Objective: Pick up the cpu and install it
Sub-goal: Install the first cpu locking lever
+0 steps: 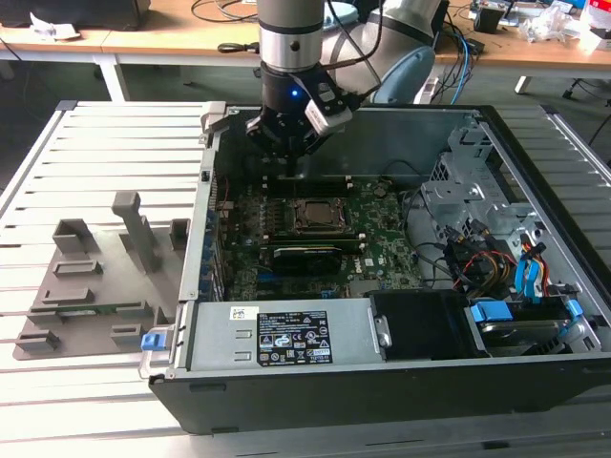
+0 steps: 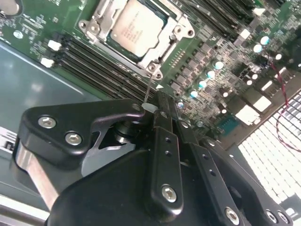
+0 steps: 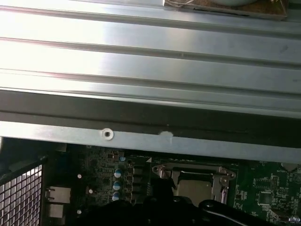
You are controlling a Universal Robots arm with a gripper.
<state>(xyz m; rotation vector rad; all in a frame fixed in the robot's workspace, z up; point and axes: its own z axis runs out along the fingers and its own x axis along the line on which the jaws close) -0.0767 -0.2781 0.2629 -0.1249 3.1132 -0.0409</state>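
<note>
The cpu (image 1: 315, 216) lies flat in the motherboard socket inside the open computer case (image 1: 286, 382), silver top up, with the socket's metal frame (image 2: 94, 26) around it. In both wrist views the cpu (image 2: 136, 28) (image 3: 194, 189) rests in that socket. My gripper (image 1: 291, 164) hangs above the board just behind the socket, near the case's far wall. In the second wrist view the black fingers (image 2: 162, 123) are pressed together, nothing between them, and my gripper (image 2: 157, 107) is apart from the chip. A thin socket lever wire (image 2: 149, 87) runs toward the fingertips.
Memory slots (image 2: 99, 63) flank the socket. A drive cage (image 1: 468, 200) with coloured cables (image 1: 530, 272) fills the case's right side in the exterior view. A grey parts fixture (image 1: 95, 277) sits on the slatted table at the exterior view's left. The case's far wall (image 3: 150, 141) is close to the wrist.
</note>
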